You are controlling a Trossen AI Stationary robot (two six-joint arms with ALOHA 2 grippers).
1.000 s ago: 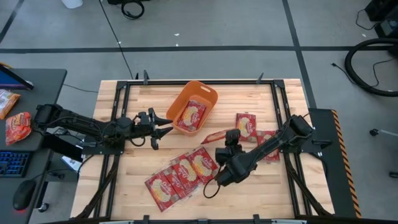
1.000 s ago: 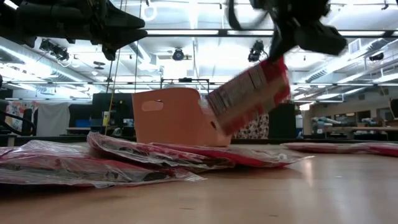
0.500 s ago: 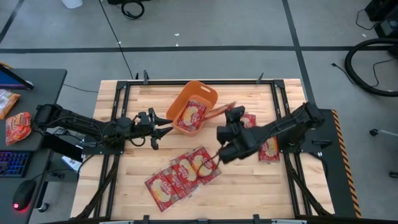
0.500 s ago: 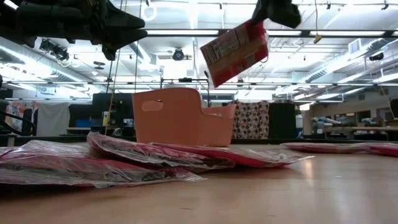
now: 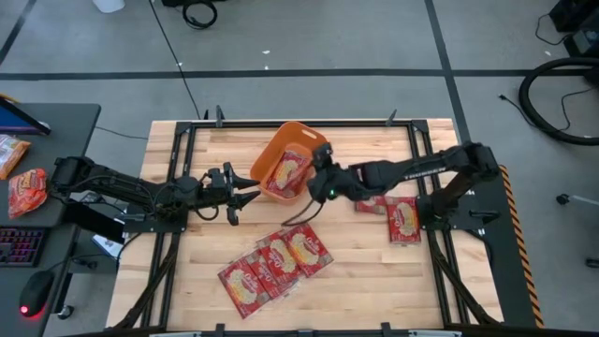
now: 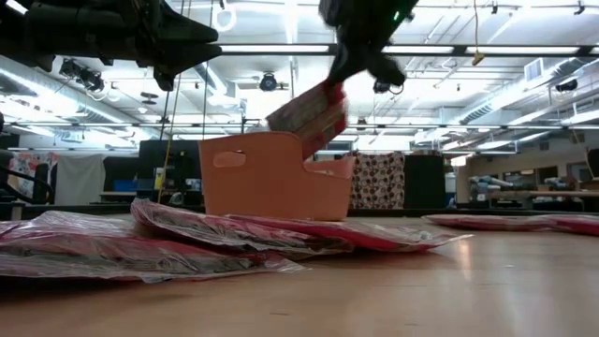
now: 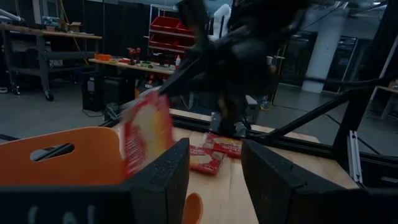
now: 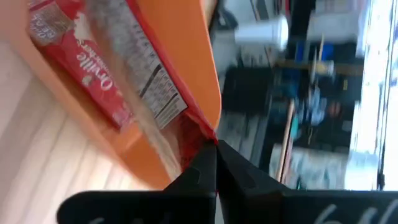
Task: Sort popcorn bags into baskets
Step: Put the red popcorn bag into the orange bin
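The right hand (image 5: pixel 319 180) is clamped on a glossy red popcorn bag (image 6: pixel 309 117), holding it tilted over the rim of the orange plastic basket (image 5: pixel 315 142), the landmark here. One bag (image 5: pixel 286 172) already lies inside. Near the basket, four bags (image 5: pixel 278 260) and two more (image 5: pixel 402 217) remain on the wooden table (image 5: pixel 374 281). The left hand (image 5: pixel 245 191) waits beside the basket, fingers apart.
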